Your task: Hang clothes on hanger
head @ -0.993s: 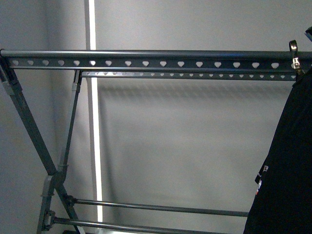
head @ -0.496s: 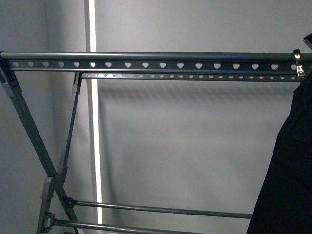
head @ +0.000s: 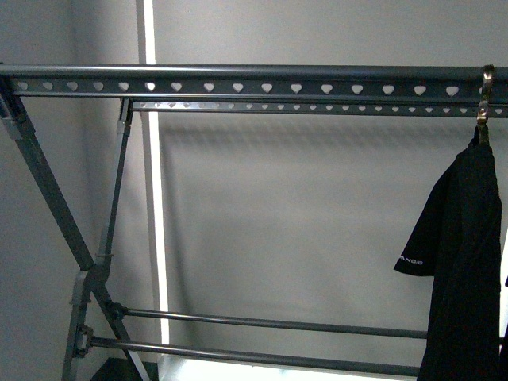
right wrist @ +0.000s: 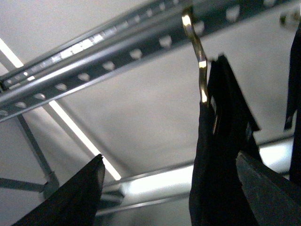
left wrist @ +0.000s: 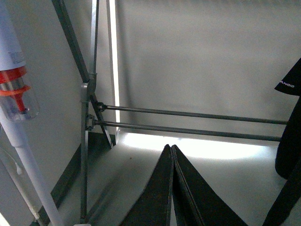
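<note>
Plain grey wall — a vertical white light strip runs down it; bright floor below.

A cool, dim grey light is filling all three views. A bright vertical light strip on the far wall is glaring white at left, and the floor band below the rack's lower bars is blowing out. The top rail is casting soft striped shadows on the wall. The black T-shirt is reading almost as silhouette. The right wrist view is looking soft, with the brass hook blurred.
</note>
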Robot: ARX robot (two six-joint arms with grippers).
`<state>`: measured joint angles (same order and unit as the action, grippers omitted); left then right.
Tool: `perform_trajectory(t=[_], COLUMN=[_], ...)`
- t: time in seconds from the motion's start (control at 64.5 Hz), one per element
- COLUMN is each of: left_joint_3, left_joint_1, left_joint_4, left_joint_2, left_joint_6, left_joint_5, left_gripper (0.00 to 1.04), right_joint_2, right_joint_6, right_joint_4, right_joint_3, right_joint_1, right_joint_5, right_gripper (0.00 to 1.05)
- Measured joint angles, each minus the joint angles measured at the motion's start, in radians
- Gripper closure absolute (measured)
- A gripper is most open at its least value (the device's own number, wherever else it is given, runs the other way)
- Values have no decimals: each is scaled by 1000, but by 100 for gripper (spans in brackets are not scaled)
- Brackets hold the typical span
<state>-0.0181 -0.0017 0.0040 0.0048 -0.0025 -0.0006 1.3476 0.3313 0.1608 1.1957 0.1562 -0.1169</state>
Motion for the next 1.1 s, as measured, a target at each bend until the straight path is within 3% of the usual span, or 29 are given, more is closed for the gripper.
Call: perform_trajectory(t=[0.078, 0.264, 0.295, 0.341, 0.465, 0.605, 0.667, 0.76, 1.008, 1.102], left_joint_3=[0, 0, 0, 0, 0, 0, 0, 0, 0, 0], left_joint_1=[0, 0, 0, 0, 0, 0, 0, 0, 0, 0], left_joint_4=[0, 0, 0, 0, 0, 0, 0, 0, 0, 0], left_joint_2=[0, 0, 0, 0, -2, -2, -2, -2, -2, -2], left_joint_6=[0, 0, 0, 0, 0, 0, 0, 0, 0, 0], left_joint_5=[0, 0, 0, 0, 0, -1, -1, 1, 0, 0], left_gripper=[101, 101, 101, 101, 101, 101, 101, 101, 101, 87], right_joint_2=[-186, -612, -689, -824, -1052, -1106, -1154, -1184, -1237, -1252], right_joint_6=[-111, -307, -310, -315, -325, -327, -328, -330, -331, -331], right_joint_4=[132, 436, 366, 134, -243, -250, -234, -215, -190, -185], right_joint_3=[-160, -550, -583, -620, -763, -881, -930, -974, -1059, -1082], right_joint_1=[14, 93, 116, 130, 74, 9, -114, -150, -152, -152], right_joint_5=[-4, 10, -32, -105, -114, -37, 104, 106, 113, 113], right_gripper=[5, 7, 11, 20, 41, 67, 85, 103, 102, 102])
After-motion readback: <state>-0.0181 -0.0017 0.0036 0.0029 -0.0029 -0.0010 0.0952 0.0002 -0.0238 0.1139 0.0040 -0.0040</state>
